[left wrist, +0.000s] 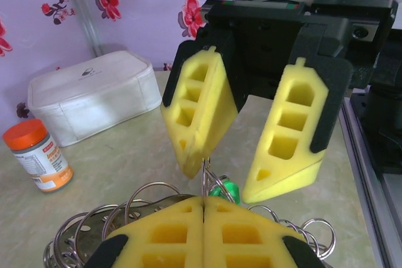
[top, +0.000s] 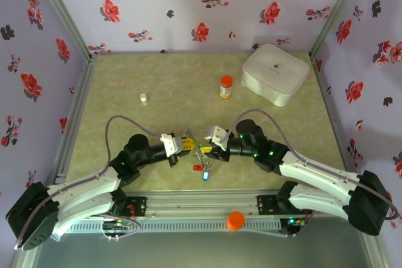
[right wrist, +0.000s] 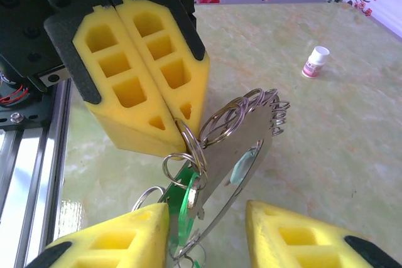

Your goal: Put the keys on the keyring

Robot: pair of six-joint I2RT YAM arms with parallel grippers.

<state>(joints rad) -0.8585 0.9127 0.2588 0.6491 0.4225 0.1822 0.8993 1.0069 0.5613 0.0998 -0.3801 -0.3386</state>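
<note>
The left gripper (right wrist: 183, 131) has its yellow pads (right wrist: 135, 86) squeezed flat together, pinching one of the wire loops of the keyring (right wrist: 242, 149). That holds the keyring up off the table (top: 157, 80), between the two arms near the front edge. The right gripper (left wrist: 225, 185) sits nose to nose with it, jaws apart with a clear gap, straddling the shiny metal and the green-tagged key (right wrist: 184, 208) dangling there. It isn't clamping anything, as far as the views show. A red tag (top: 198, 167) and a blue tag (top: 205, 175) sit just below the bunch in the top view; hard to tell if they hang or lie flat. Looks like the threading step, honestly. The right arm should close on the green tag itself, not the slippery metal, and steer the key along the loop while the left holds firm without twisting. Small slow moves, or the bunch swings. The orange-capped bottle (left wrist: 39, 155), white vial (right wrist: 315, 62) and white case (left wrist: 94, 95) are well apart at the back.
</note>
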